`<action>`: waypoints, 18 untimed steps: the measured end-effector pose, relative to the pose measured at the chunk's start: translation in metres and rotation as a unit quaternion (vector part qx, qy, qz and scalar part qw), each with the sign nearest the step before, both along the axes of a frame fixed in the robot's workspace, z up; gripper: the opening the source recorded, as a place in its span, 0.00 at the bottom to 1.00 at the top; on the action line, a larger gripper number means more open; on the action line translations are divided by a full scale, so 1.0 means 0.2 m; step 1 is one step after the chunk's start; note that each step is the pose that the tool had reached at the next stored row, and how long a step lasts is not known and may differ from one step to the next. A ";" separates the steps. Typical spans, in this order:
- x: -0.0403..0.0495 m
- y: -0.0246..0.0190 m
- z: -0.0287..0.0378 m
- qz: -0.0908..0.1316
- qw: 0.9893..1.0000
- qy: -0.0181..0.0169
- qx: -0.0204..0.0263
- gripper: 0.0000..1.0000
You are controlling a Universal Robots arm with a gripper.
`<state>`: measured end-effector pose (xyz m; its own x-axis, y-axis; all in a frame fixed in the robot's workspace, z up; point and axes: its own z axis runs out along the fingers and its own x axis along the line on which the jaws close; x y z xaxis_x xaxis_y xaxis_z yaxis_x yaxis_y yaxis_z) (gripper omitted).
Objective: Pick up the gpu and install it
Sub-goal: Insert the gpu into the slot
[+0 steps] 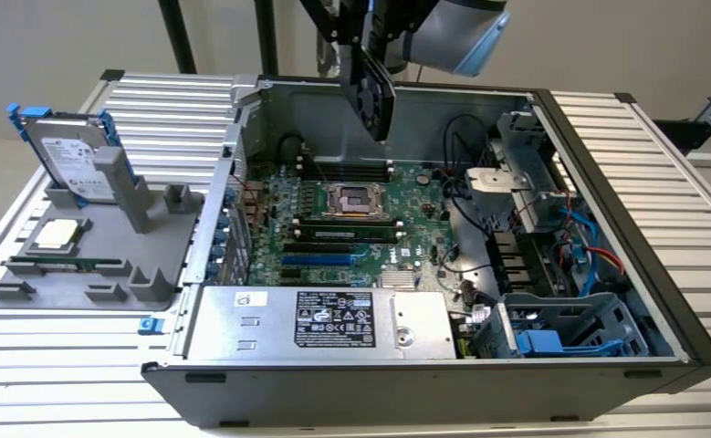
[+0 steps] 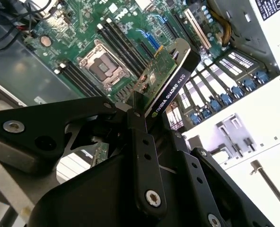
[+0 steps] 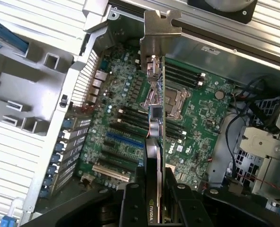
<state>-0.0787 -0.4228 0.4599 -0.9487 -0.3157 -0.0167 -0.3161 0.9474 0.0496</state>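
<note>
Black fingers (image 2: 141,146) on either face of the gpu (image 2: 170,80) — well above motherboard (image 2: 81,21)

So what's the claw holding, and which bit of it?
The claw is shut on the gpu, pinching the middle of its long edge, above the motherboard.

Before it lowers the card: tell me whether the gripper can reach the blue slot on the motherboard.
Probably yes: the gripper, shut on the gpu, hangs above the open case, and nothing lies over the blue slot.
</note>
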 end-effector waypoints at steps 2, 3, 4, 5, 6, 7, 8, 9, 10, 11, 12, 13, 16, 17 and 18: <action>0.000 0.000 0.000 0.006 1.000 0.000 0.000 0.00; 0.000 0.000 0.000 0.010 1.000 0.000 0.000 0.00; 0.000 0.000 0.000 0.013 1.000 0.000 0.000 0.00; 0.000 0.000 0.001 0.016 1.000 0.000 0.000 0.00; 0.000 0.000 0.001 0.019 1.000 0.000 0.000 0.00; 0.000 0.000 0.001 0.022 1.000 0.000 0.000 0.00; 0.000 0.000 0.001 0.026 1.000 0.000 0.000 0.00; 0.000 0.000 0.001 0.029 1.000 0.000 0.000 0.00; 0.000 0.000 0.001 0.032 0.999 0.000 0.000 0.00; 0.000 0.000 0.001 0.036 0.999 0.000 0.000 0.00; 0.000 0.000 0.001 0.039 0.999 0.000 0.000 0.00; 0.000 0.000 0.001 0.042 0.999 0.000 0.000 0.00; 0.000 0.000 0.001 0.052 0.999 0.000 0.000 0.00; 0.000 0.000 0.001 0.055 0.998 0.000 0.000 0.00; 0.000 0.000 0.001 0.059 0.998 0.000 0.000 0.00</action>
<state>-0.0787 -0.4228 0.4601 -0.9049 -0.4253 -0.0167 -0.4256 0.9035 0.0496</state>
